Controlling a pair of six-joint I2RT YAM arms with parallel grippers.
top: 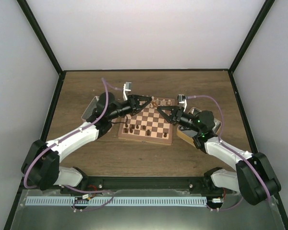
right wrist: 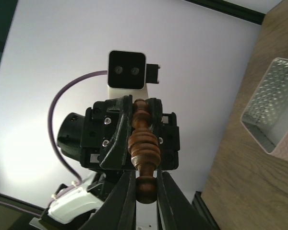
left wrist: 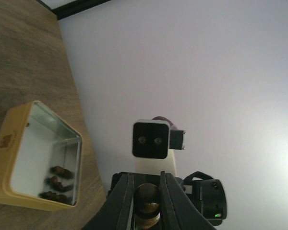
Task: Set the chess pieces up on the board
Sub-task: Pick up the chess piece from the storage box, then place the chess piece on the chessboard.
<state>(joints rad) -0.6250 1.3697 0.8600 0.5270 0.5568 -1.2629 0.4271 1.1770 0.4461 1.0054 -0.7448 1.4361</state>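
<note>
Both arms meet above the far edge of the board (top: 156, 139). One dark brown chess piece (right wrist: 144, 141) is gripped at both ends. My right gripper (right wrist: 146, 187) is shut on its round end. My left gripper (left wrist: 147, 191) is shut on the other end, seen end-on in the left wrist view (left wrist: 148, 201). In the top view my left gripper (top: 150, 99) and right gripper (top: 159, 110) almost touch, tip to tip. Several dark chess pieces (top: 134, 128) stand on the near left squares. Three more dark pieces (left wrist: 57, 182) lie in a yellow tin (left wrist: 5, 158).
Pale pieces (top: 162, 101) stand on the board's far edge. A metal tin (top: 88, 110) sits left of the board and also shows in the right wrist view (right wrist: 259, 129). The yellow tin (top: 185, 135) sits to the right, under my right arm. White walls surround the table.
</note>
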